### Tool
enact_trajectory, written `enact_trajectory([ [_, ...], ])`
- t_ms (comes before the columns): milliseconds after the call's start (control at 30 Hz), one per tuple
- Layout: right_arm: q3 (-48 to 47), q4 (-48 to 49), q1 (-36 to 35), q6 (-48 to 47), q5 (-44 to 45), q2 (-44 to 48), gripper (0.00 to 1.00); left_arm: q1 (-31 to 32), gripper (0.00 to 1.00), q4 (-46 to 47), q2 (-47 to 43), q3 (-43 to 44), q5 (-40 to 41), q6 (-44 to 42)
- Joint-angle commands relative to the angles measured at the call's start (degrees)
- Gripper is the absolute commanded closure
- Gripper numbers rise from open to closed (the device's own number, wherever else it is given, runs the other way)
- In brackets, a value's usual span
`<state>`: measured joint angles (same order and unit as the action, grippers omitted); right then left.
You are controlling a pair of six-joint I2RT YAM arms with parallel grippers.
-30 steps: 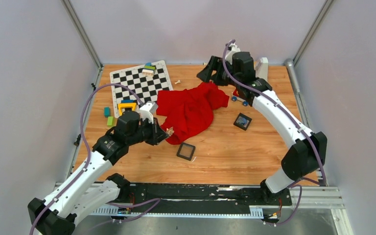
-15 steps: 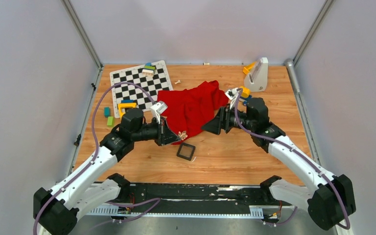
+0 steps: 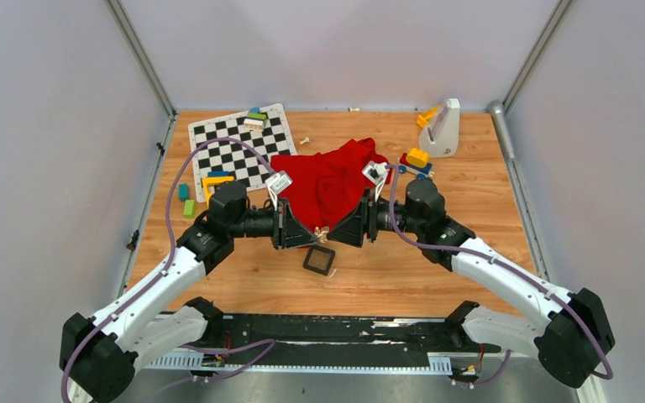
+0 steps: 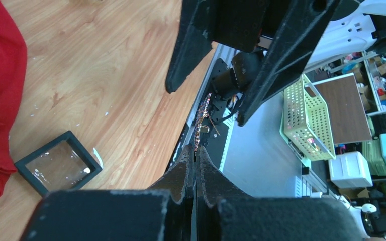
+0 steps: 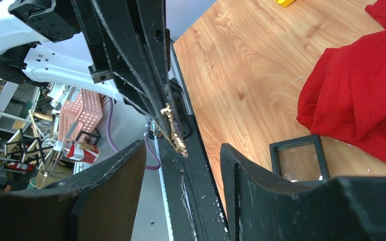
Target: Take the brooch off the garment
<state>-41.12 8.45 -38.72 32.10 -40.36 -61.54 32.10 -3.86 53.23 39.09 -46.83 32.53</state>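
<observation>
The small gold brooch point(image 3: 321, 233) is off the red garment point(image 3: 327, 178) and pinched in my left gripper point(image 3: 309, 232), which is shut on it high above the table in front of the cloth. In the left wrist view the brooch point(image 4: 201, 123) sticks out past the closed fingertips point(image 4: 186, 160). My right gripper point(image 3: 344, 230) faces the left one, open, its jaws on either side of the brooch point(image 5: 175, 128) without touching it. The garment also shows in the right wrist view point(image 5: 362, 95).
A black square display box point(image 3: 319, 260) lies below the grippers. A chessboard point(image 3: 239, 138) and coloured blocks point(image 3: 186, 200) are at the back left. A white stand point(image 3: 445, 128) and a toy car point(image 3: 416, 161) are at the back right.
My right arm swung from the back right to the centre front and now faces the left gripper, open. My left gripper moved right with the brooch.
</observation>
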Motion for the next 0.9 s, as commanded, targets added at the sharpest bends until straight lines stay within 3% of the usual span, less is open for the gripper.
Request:
enact_trajectory([
  [0, -2.25, 3.57, -1.09, -0.29, 1.14, -1.16, 0.44, -0.30, 1.00, 3.36, -0.06, 0.63, -3.02, 1.23],
  [867, -3.86, 2.62, -3.02, -0.30, 3.49, -3.62, 0.73, -0.33, 1.00, 2.93, -0.27, 0.73, -4.44, 0.96],
])
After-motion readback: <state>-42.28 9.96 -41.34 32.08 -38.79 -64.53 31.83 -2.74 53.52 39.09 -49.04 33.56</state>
